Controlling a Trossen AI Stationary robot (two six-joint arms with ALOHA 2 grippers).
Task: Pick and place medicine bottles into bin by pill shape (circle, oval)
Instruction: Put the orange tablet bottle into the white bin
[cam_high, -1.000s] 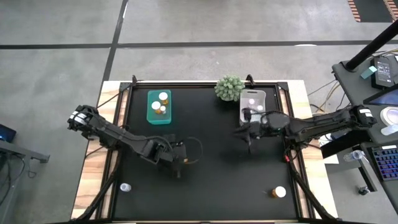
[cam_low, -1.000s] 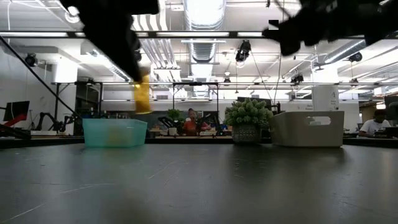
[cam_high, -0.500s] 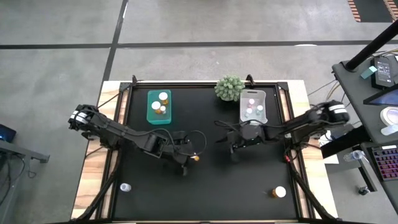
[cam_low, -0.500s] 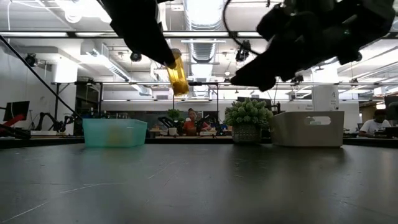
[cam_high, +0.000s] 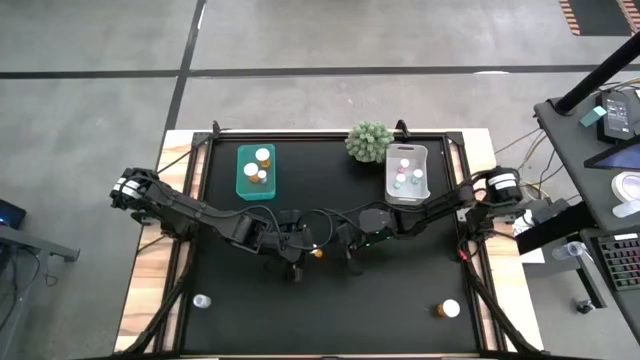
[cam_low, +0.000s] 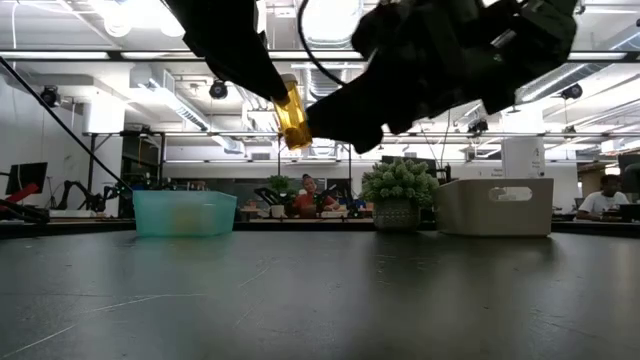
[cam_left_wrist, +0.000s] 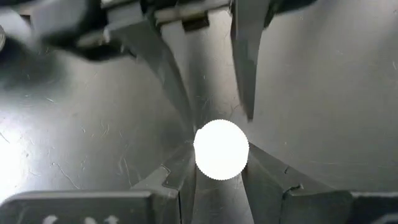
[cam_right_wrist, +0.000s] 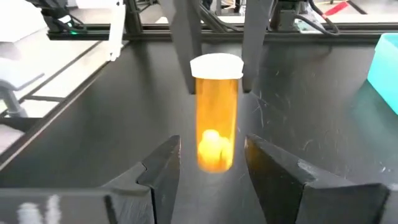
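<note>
Left tool (cam_high: 306, 252) pinches amber bottle (cam_high: 316, 254) by its white cap, held in the air over mid-bench (cam_high: 400, 300). Right tool (cam_high: 345, 250) just beside, fingers (cam_right_wrist: 283, 171) spread either side of the bottle body, not clearly touching.

The amber translucent plastic medicine bottle (cam_right_wrist: 216, 118) glistens, glossy, pale pills visible through its wall, under a smooth matt white plastic cap (cam_left_wrist: 221, 149). The black bench top (cam_high: 330, 300) looks matt, finely scratched, with bare pale wood (cam_high: 150, 290) showing grain at the left of the frame. The teal translucent plastic bin (cam_low: 184, 213) looks frosted; the grey plastic bin (cam_low: 495, 206) opaque, smooth. Both dark hands' fingers (cam_right_wrist: 158, 171) look like matt plastic.
</note>
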